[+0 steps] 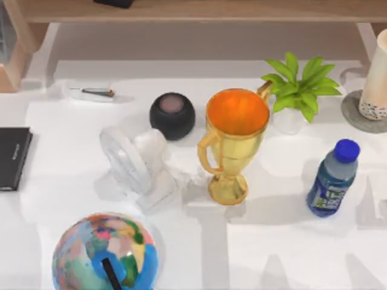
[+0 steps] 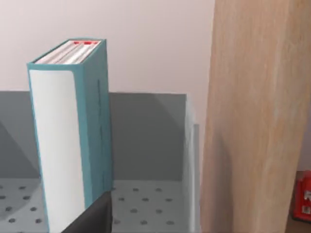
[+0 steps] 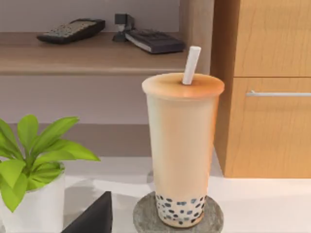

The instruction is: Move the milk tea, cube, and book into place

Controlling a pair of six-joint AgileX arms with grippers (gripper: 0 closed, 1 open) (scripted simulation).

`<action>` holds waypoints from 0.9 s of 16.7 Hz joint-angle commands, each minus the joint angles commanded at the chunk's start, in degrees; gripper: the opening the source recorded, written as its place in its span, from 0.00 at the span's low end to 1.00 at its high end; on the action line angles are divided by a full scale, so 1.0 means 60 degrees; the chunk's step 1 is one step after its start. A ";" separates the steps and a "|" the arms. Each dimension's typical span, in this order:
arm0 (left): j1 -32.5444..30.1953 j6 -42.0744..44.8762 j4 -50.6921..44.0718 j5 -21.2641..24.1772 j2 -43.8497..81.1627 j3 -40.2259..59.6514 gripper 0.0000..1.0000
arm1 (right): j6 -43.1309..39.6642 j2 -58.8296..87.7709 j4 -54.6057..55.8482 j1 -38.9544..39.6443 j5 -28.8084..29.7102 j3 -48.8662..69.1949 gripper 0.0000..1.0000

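Milk tea [image 3: 182, 150] upright on a round grey coaster [image 3: 146, 216] at the table's right edge, white straw [image 3: 191, 65] poking through the lid; same cup at the top view's right border [image 1: 376, 75], just beside the potted plant [image 1: 300, 84]. Wooden cabinet with a drawer handle [image 3: 278, 93] right behind the cup; shelf above carrying a dark phone [image 3: 71, 29] and a flat dark device [image 3: 153, 41].

Book [image 2: 73, 131] standing upright in a grey perforated bin [image 2: 146, 145], spine teal, pale pages facing the camera, next to a wooden upright panel [image 2: 252, 121].

Left and right gripper: a dark finger tip low in each wrist view, open or closed – cannot tell.

Rest of the table: gold trophy [image 1: 233, 142] at centre, white desk fan [image 1: 136, 163] to its left, dark round speaker [image 1: 172, 115] behind them, blue-capped bottle [image 1: 332, 178] right of the trophy, globe [image 1: 106, 254] at front left, thin black book [image 1: 12, 157] at the left edge, small pen-like tool [image 1: 94, 92] at back left.
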 joint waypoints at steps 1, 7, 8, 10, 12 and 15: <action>0.0186 -0.0002 0.0267 0.0182 0.0965 0.0637 1.00 | 0.0000 0.0000 0.0000 0.0000 0.0000 0.0000 1.00; 0.1012 0.0001 0.1555 0.1082 0.5547 0.3666 1.00 | 0.0000 0.0000 0.0000 0.0000 0.0000 0.0000 1.00; 0.1091 0.0003 0.1697 0.1186 0.6015 0.3990 1.00 | 0.0000 0.0000 0.0000 0.0000 0.0000 0.0000 1.00; 0.1197 0.0008 0.1896 0.1332 0.6644 0.4442 1.00 | 0.0000 0.0000 0.0000 0.0000 0.0000 0.0000 1.00; 0.1235 0.0010 0.1969 0.1386 0.6865 0.4606 1.00 | 0.0000 0.0000 0.0000 0.0000 0.0000 0.0000 1.00; 0.1235 0.0010 0.1969 0.1386 0.6865 0.4606 1.00 | 0.0000 0.0000 0.0000 0.0000 0.0000 0.0000 1.00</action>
